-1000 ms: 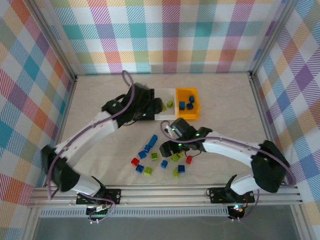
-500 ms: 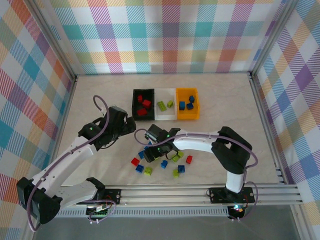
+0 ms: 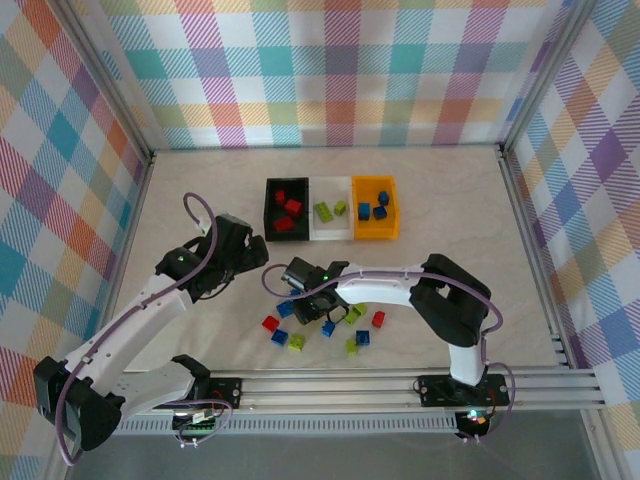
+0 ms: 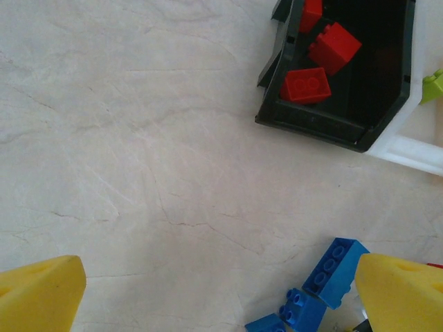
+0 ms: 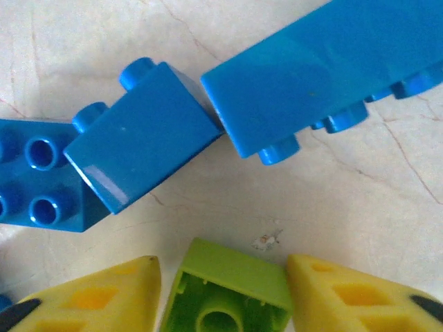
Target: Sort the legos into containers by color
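Observation:
My right gripper (image 3: 312, 305) is low over the loose legos in the middle of the table. In the right wrist view its yellow fingers (image 5: 104, 297) are closing on either side of a yellow-green lego (image 5: 225, 290) lying upside down. Three blue legos lie just beyond it: a long one (image 5: 332, 62), a short one (image 5: 145, 135) and a flat one (image 5: 34, 173). My left gripper (image 3: 245, 262) hovers open over bare table, left of the pile; its pads (image 4: 41, 294) hold nothing. The containers stand in a row: black (image 3: 270, 208) with red legos, white (image 3: 318, 225) with green ones, orange (image 3: 375, 235) with blue ones.
More loose legos lie near the front: red (image 3: 270, 323), blue (image 3: 279, 338), green (image 3: 297, 341), blue (image 3: 328, 328), red (image 3: 379, 319). The left wrist view has the black bin's corner (image 4: 325, 124) and two blue bricks (image 4: 336, 270) by the right pad. Plaid walls enclose the table.
My left arm pulled back from over the black bin to the near left. My right gripper slid left into the pile and its jaws are closing round the green lego.

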